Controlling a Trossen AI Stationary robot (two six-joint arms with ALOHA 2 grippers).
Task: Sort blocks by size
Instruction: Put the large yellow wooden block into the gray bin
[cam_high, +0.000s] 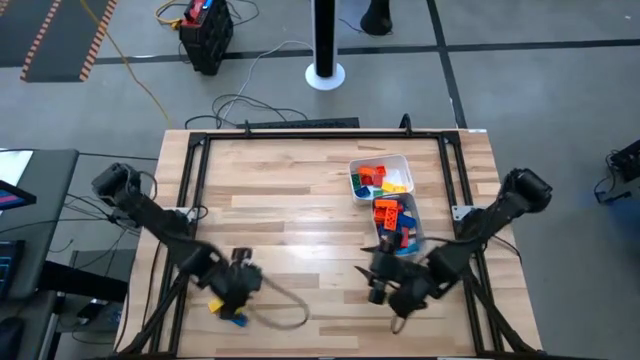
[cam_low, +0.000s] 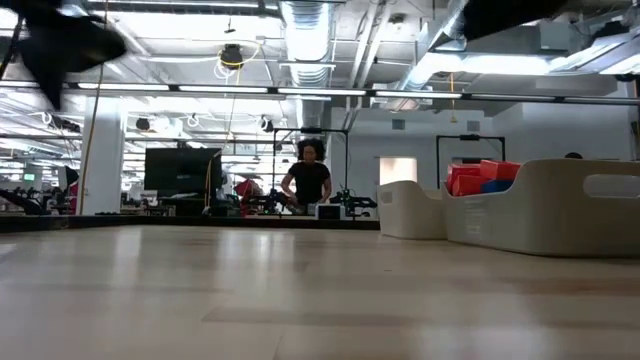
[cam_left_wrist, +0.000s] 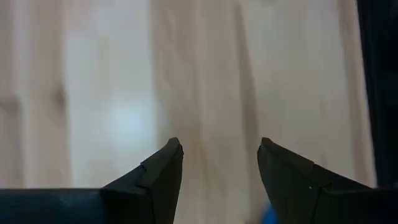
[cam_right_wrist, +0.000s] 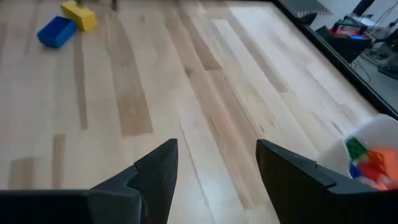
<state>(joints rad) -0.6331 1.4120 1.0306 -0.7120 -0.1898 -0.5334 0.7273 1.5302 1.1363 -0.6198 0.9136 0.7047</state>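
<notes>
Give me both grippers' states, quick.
Left gripper: open, empty, above the bare table.
Right gripper: open, empty.

Two white tubs sat touching near the wooden surface's right side. A person in dark clothes stood beyond it; cables trailed across the floor.

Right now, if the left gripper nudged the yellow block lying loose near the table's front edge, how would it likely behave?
The yellow block looks boxy and flat-sided, so it would probably slide rather than roll. The wooden table looks smooth, so a light push may send it skidding. It touches a blue block, which would likely shift too.
</notes>
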